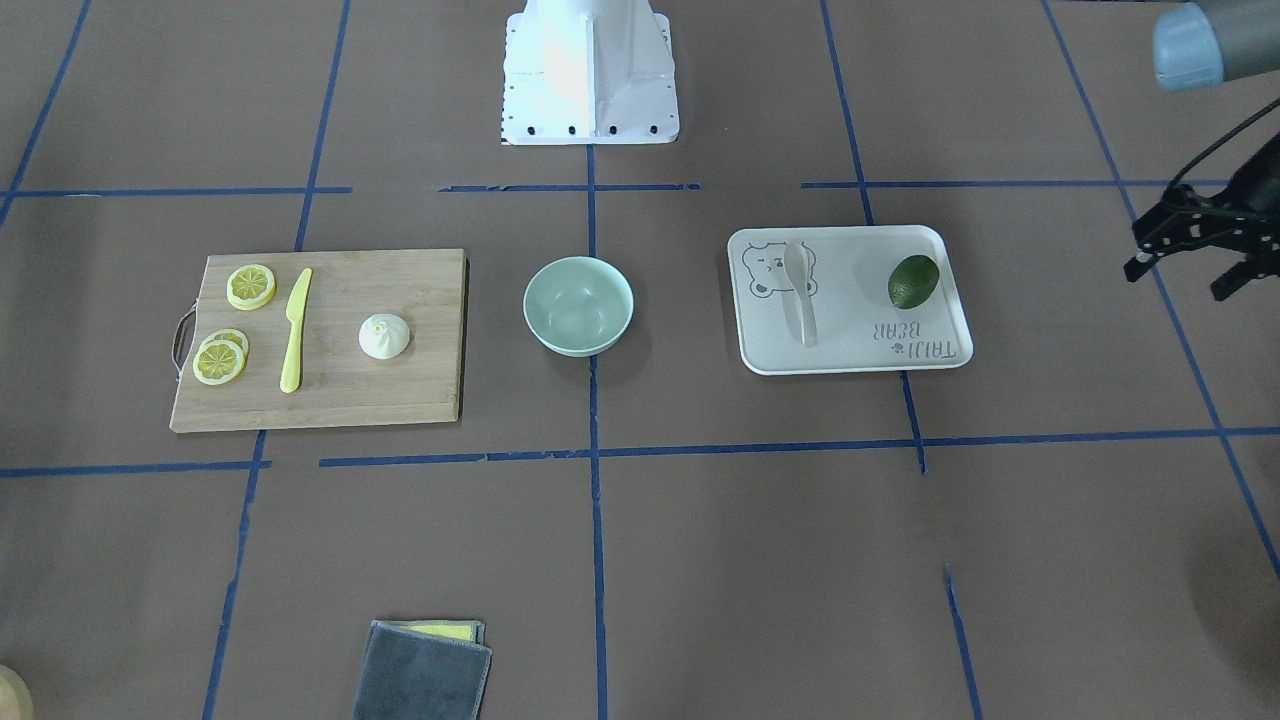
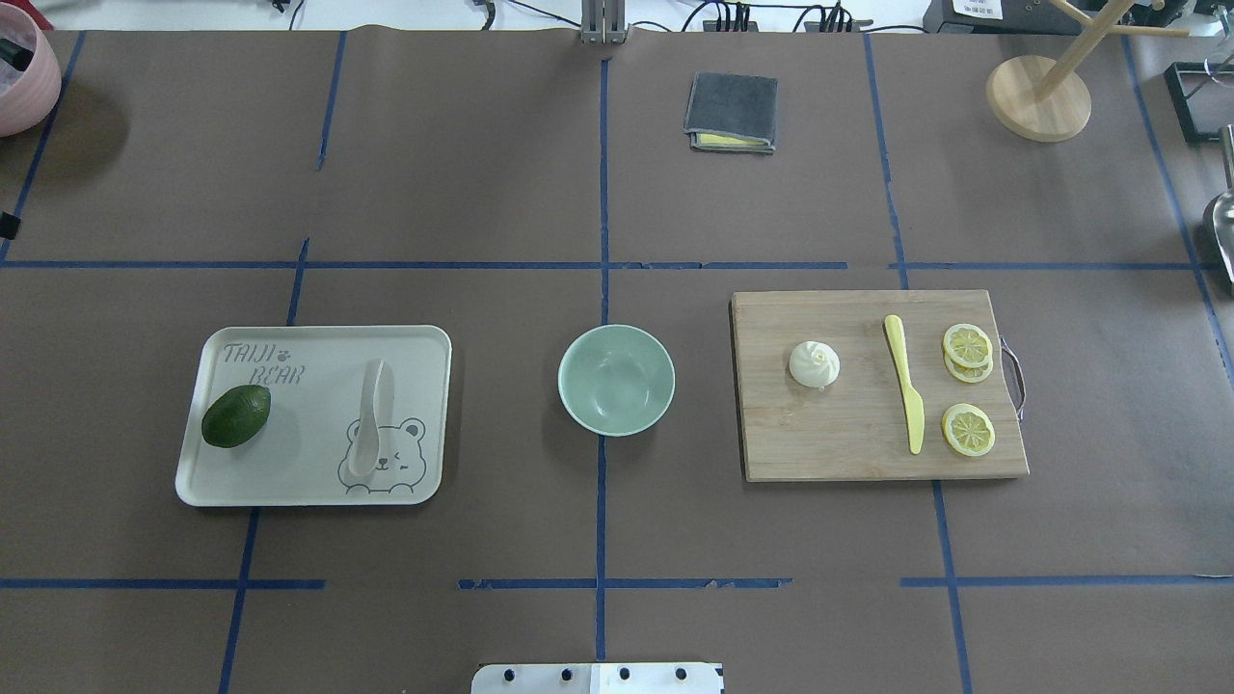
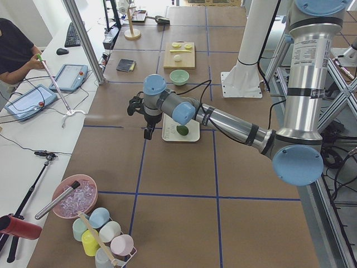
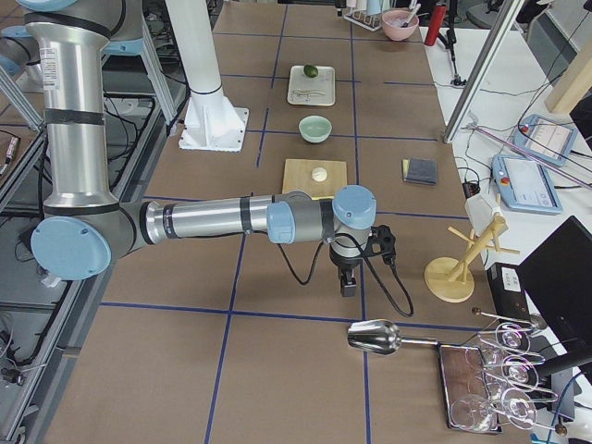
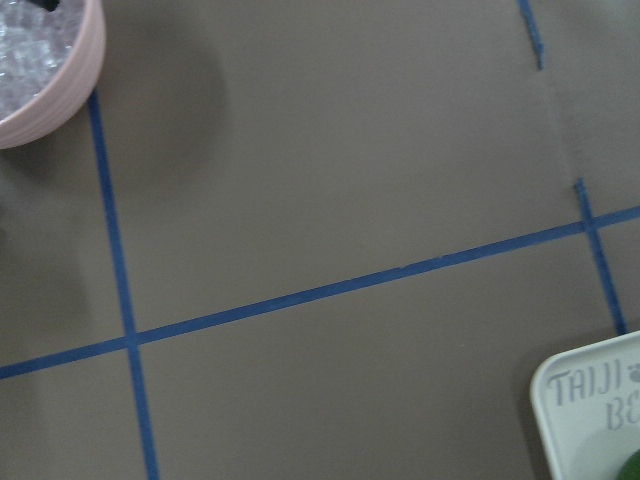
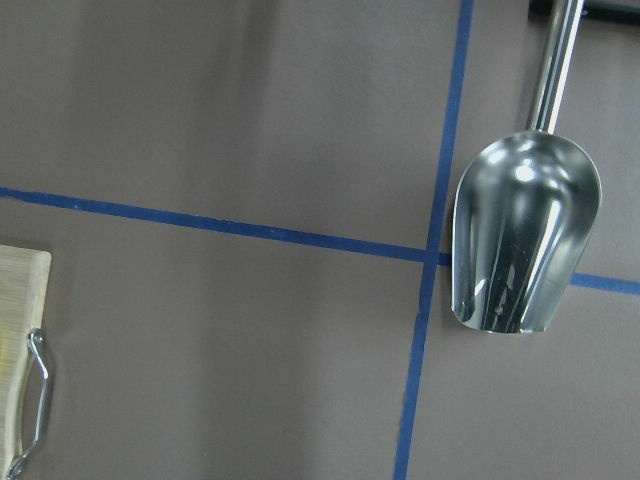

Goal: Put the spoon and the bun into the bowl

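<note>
The pale spoon (image 2: pixel 370 416) lies on a white tray (image 2: pixel 308 482), its scoop over the bear print; it also shows in the front view (image 1: pixel 800 295). The white pleated bun (image 2: pixel 815 364) sits on a wooden cutting board (image 2: pixel 848 434). The mint-green bowl (image 2: pixel 616 379) stands empty between tray and board. My left gripper (image 1: pixel 1175 283) is open and empty, above the table well outside the tray's end. My right gripper (image 4: pixel 363 268) shows only in the right side view, beyond the board's handle end; it is open.
A dark green fruit (image 2: pixel 236 415) lies on the tray. A yellow knife (image 2: pixel 904 381) and lemon slices (image 2: pixel 967 429) lie on the board. A folded grey cloth (image 2: pixel 732 112) lies at the far side. A metal scoop (image 6: pixel 525 235) and a pink ice bowl (image 5: pixel 40 70) sit near the table ends.
</note>
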`<act>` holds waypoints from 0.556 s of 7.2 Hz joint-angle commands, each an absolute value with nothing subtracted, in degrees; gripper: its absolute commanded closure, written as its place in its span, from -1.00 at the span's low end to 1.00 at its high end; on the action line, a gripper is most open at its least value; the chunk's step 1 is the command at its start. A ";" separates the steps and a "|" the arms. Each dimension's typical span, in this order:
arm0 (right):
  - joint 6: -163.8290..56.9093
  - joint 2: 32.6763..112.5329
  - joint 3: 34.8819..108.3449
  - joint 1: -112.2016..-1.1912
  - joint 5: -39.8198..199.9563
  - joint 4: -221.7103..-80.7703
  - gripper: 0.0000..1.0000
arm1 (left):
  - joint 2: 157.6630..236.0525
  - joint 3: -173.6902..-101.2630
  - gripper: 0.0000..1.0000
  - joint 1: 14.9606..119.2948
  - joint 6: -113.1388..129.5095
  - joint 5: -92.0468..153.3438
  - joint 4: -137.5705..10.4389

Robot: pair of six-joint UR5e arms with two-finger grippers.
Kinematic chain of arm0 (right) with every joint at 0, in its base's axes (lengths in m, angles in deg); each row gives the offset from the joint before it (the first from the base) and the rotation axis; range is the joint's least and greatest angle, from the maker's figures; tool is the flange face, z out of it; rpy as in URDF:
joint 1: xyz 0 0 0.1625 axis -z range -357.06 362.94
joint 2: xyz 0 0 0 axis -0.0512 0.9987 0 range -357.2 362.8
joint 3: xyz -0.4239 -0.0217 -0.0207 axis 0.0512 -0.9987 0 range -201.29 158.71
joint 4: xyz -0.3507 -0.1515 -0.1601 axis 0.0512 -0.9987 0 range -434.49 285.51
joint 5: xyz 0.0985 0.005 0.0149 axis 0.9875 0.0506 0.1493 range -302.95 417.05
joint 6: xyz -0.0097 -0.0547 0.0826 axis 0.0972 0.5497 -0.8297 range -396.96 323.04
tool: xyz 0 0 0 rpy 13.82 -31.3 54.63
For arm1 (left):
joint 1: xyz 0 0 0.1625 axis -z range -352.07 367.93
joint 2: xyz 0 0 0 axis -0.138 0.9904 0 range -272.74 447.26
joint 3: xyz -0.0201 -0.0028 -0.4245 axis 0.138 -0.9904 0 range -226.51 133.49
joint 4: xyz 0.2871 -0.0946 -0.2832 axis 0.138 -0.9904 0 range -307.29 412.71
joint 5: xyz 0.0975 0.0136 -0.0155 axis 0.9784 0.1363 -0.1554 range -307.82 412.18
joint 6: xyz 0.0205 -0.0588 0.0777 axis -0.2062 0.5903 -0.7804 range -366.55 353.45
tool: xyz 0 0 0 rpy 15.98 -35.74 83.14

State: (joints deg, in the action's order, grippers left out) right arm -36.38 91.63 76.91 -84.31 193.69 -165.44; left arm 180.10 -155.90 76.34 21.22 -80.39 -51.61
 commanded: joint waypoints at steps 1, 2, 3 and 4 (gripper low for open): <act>-36.52 89.46 78.28 -84.16 194.76 -165.64 -1.00 | 184.62 -156.72 -0.96 63.89 40.05 -75.13 -56.45; -36.61 89.37 78.37 -84.08 196.51 -165.46 -1.00 | 187.08 -156.29 -0.96 58.18 46.48 -70.30 -56.53; -36.61 89.20 78.72 -83.38 196.62 -165.29 -1.00 | 189.28 -155.50 -0.96 54.20 51.06 -66.77 -56.53; -38.96 89.02 80.99 -80.94 196.27 -165.28 -1.00 | 191.65 -153.93 -0.92 49.99 56.42 -63.17 -56.45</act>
State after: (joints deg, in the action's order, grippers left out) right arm -37.12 89.26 79.08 -83.07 196.28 -165.37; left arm 188.72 -155.44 55.43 49.70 -67.80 -56.44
